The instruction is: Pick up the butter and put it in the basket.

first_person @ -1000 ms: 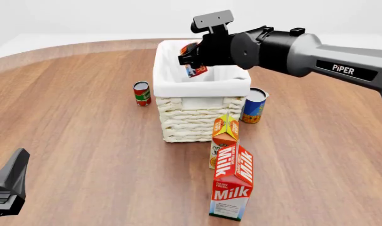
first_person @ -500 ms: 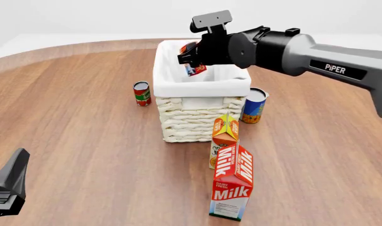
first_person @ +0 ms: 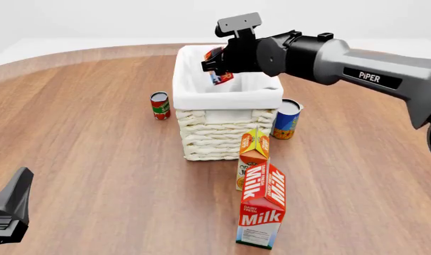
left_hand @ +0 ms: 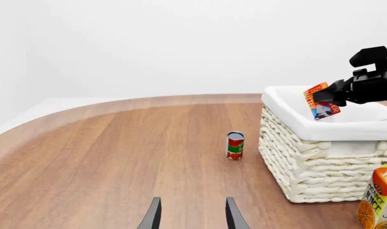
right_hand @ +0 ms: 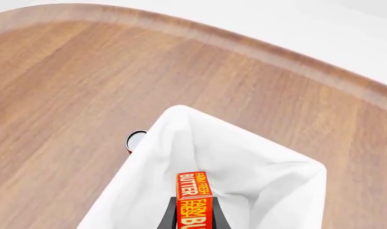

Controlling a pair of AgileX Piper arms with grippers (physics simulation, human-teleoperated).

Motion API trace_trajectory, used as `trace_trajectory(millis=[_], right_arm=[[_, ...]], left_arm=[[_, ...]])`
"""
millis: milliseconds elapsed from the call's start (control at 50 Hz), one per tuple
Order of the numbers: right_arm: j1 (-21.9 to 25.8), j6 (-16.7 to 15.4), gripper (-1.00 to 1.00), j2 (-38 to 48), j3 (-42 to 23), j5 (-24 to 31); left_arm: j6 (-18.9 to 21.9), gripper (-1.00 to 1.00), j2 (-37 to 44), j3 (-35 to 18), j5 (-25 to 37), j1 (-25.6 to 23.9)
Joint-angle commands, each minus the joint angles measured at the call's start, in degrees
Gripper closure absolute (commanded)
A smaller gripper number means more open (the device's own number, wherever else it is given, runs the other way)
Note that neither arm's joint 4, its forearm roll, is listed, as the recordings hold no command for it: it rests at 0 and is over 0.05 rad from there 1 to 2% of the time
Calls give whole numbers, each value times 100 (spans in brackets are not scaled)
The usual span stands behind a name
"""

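The right gripper (first_person: pixel 217 68) hangs over the basket (first_person: pixel 228 95) with the butter (first_person: pixel 217 69) pinched between its fingers, the little box tilted and above the white lining, not yet resting on anything. From the wrist camera the butter (right_hand: pixel 193 200) sits straight ahead of the hand, the open cloth well of the basket (right_hand: pixel 257 176) spread out beneath and beyond it. To finish this well, I'd say the hand should keep the box over the middle of the lining, clear of the folded rim, lower a little, then part the fingers so it drops flat inside (a release from up here could bounce it off the edge). The jaws are narrow, closed on the box's sides. The left gripper (left_hand: pixel 192 217) waits low and apart from all this, fingers spread and holding nothing, a small red can (left_hand: pixel 235 145) ahead of it
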Motion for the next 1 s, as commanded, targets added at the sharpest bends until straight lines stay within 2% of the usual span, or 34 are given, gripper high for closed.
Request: trace_trajectory(millis=[20,700,720,1000], right_arm=[[-25,56,100,21,-153,-22],[-169,-135,100,279,-447,136],[-184,-154,-100,286,-463,148],[-232,-214,-100,253,-464,152]], left_arm=[[0,-100,0,0,0,0],[0,-100,0,0,0,0],[0,-100,0,0,0,0],[0,-100,0,0,0,0]])
